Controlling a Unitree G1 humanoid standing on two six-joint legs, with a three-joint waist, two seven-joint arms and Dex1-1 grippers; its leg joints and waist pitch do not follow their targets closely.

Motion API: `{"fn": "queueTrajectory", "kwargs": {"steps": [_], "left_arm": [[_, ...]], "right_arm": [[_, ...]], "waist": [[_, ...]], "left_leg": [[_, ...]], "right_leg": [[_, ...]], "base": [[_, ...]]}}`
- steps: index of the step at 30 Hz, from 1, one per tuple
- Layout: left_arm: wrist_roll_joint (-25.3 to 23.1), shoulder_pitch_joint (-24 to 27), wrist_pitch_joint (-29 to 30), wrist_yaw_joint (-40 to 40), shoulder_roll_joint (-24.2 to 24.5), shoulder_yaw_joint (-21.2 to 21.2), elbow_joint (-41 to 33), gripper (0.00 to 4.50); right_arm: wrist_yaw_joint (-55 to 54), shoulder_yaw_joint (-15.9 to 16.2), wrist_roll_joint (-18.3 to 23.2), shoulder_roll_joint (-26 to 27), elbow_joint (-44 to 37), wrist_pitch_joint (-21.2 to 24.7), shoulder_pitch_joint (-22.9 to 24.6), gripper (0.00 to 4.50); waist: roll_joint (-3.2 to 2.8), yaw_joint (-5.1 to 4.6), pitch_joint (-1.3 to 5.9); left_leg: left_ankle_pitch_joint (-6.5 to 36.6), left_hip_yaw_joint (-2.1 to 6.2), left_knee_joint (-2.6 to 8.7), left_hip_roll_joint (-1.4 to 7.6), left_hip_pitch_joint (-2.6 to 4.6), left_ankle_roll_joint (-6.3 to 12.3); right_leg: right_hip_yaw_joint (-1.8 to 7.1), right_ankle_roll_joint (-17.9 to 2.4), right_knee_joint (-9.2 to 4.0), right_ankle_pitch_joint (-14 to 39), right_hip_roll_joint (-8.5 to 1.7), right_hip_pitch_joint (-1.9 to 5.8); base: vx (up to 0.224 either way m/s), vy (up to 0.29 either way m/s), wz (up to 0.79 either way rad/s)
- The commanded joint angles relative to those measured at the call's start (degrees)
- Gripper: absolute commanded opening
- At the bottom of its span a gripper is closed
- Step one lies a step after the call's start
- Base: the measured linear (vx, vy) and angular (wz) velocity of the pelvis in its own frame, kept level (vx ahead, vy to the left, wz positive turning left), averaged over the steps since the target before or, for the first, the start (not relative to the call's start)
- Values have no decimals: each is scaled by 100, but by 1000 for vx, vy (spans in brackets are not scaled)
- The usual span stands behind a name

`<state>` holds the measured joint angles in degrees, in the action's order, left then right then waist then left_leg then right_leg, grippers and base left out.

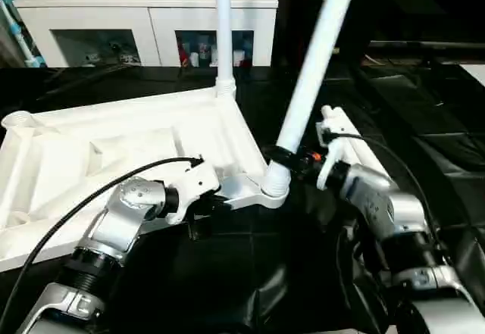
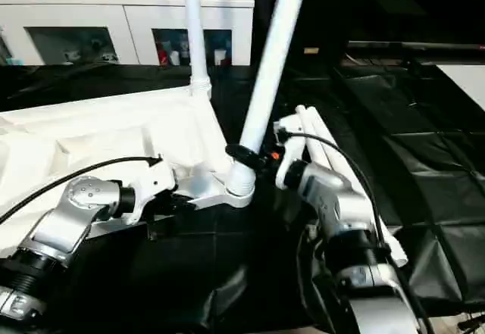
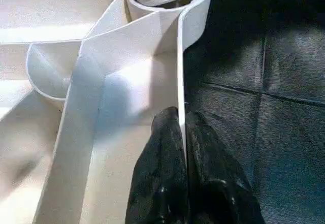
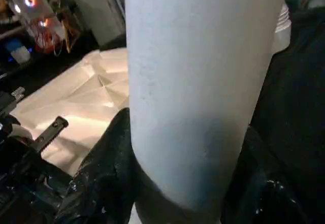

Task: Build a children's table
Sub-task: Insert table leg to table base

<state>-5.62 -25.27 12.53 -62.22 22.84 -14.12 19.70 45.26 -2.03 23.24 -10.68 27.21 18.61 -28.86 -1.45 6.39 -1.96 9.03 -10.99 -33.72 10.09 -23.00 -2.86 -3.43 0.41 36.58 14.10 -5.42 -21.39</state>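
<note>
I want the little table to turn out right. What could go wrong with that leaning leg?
The leaning leg in the right gripper tilts in its corner socket, unlike the upright leg. It might jam or go in crooked. The left gripper pinches only the tabletop by its thin rim, so the top could slip or lift if that leg is pushed hard.
</note>
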Motion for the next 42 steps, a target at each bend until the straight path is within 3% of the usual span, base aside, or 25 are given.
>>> {"fn": "queueTrajectory", "kwargs": {"steps": [1, 5, 12, 15, 17, 18, 20, 21, 22, 27, 28, 35, 42], "left_arm": [[164, 14, -53, -87, -53, -112, 125, 0], [157, -44, -81, -99, -46, -122, 190, 0], [132, -77, -119, -82, -56, -148, 272, 0], [120, -90, -143, -80, -48, -182, 295, 0], [107, -95, -170, -82, -35, -205, 305, 0], [72, -101, -214, -78, -13, -234, 314, 0], [45, -97, -246, -84, 11, -269, 311, 0], [45, -95, -246, -85, 13, -270, 310, 0], [46, -85, -238, -85, 16, -279, 298, 0], [39, -58, -247, -147, 59, -313, 264, 0], [32, -51, -267, -173, 92, -324, 267, 0], [71, -50, -306, -275, 189, -361, 262, 0], [129, 2, -308, -253, 250, -304, 209, 0]], "right_arm": [[-216, -31, -85, 17, 144, -84, 293, 184], [-243, 188, -349, 76, -188, -540, 649, 184], [-194, 451, -611, 35, -561, -717, 769, 184], [-98, 707, -799, -61, -566, -732, 735, 184], [-24, 878, -901, -123, -523, -715, 668, 184], [25, 996, -992, -163, -468, -649, 587, 184], [105, 1125, -1092, -205, -364, -523, 464, 184], [119, 1144, -1107, -212, -343, -512, 444, 184], [179, 1218, -1177, -249, -248, -458, 363, 184], [271, 1309, -1295, -320, -124, -396, 299, 184], [375, 1379, -1335, -393, -28, -330, 271, 184], [587, 1424, -1360, -523, 140, -322, 280, 184], [345, 745, -785, -268, 448, -241, 296, 184]], "waist": [[-31, -19, 330], [-55, -23, 324], [-23, -35, 323], [10, -36, 317], [-15, -33, 307], [29, -35, 305], [63, -53, 290], [27, -52, 287], [64, -67, 278], [78, -73, 259], [112, -72, 272], [129, -61, 295], [141, -58, 283]], "left_leg": [[1243, 153, 415, 333, 190, 219], [1438, 166, 438, 332, 189, 125], [1406, 167, 450, 333, 180, 146], [1341, 157, 443, 330, 175, 201], [1394, 162, 450, 332, 175, 194], [1383, 165, 450, 334, 174, 206], [1425, 154, 455, 328, 172, 205], [1482, 162, 468, 340, 184, 175], [1568, 157, 477, 346, 192, 134], [1845, 174, 520, 356, 233, -8], [1769, 169, 520, 355, 232, -3], [1474, 151, 503, 347, 225, 118], [1663, 157, 529, 360, 239, 91]], "right_leg": [[231, -1304, -435, 35, -345, 139], [236, -1239, -460, 185, -349, 144], [242, -1184, -468, 232, -340, 139], [246, -1175, -476, 249, -348, 141], [248, -1152, -487, 401, -353, 135], [247, -1142, -482, 468, -354, 140], [252, -1112, -503, 652, -350, 129], [260, -1090, -513, 777, -360, 120], [263, -1080, -526, 841, -351, 107], [272, -1014, -564, 1207, -373, 106], [273, -1013, -558, 1075, -369, 120], [268, -1091, -524, 528, -356, 145], [273, -1150, -548, 783, -376, 137]], "base": [[0, 0, 0], [0, 0, 0], [0, 0, 0], [0, 0, 0], [0, 0, 0], [0, 0, 0], [0, 0, 0], [0, 0, 0], [0, 0, 0], [0, 0, 0], [0, 0, 0], [0, 0, 0], [0, 0, 0]]}}
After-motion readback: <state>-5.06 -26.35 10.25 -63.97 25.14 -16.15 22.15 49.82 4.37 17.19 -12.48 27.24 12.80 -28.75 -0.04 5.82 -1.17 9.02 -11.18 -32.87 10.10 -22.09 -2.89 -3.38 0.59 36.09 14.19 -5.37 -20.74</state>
